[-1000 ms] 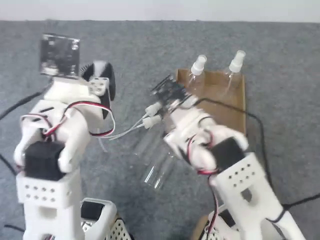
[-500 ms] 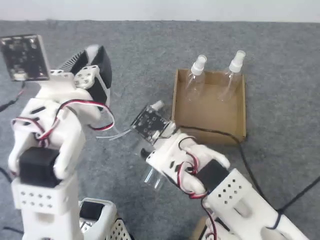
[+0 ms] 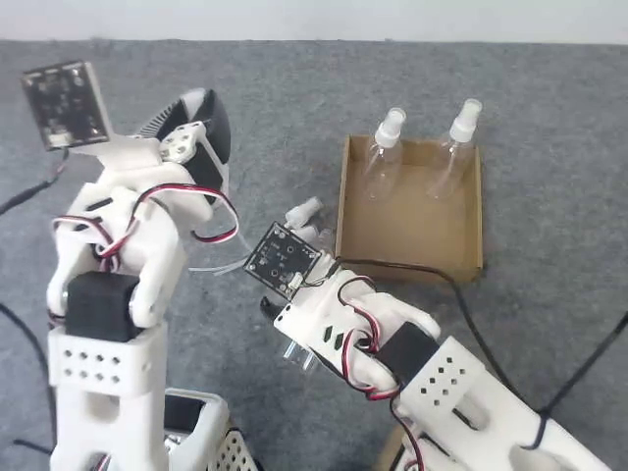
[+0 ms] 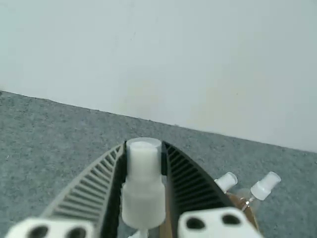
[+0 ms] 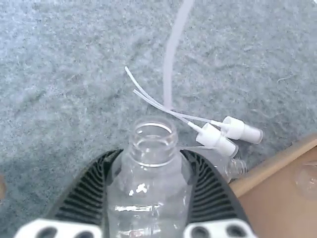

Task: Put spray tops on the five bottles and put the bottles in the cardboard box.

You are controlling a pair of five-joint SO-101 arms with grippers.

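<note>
Grey carpet (image 3: 569, 147), open bottle (image 5: 148, 188), base cut off

Two capped bottles (image 3: 381, 162) in cardboard box (image 3: 417, 231), loose spray tops (image 3: 306, 209) beside it

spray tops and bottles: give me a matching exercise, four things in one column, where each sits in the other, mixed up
1 uncapped bottle
2 capped bottles
3 loose spray tops
4 lone spray top

a in the left gripper
b lying on the carpet
c in the right gripper
d standing in the cardboard box

Pairs: 1-c, 2-d, 3-b, 4-a
</note>
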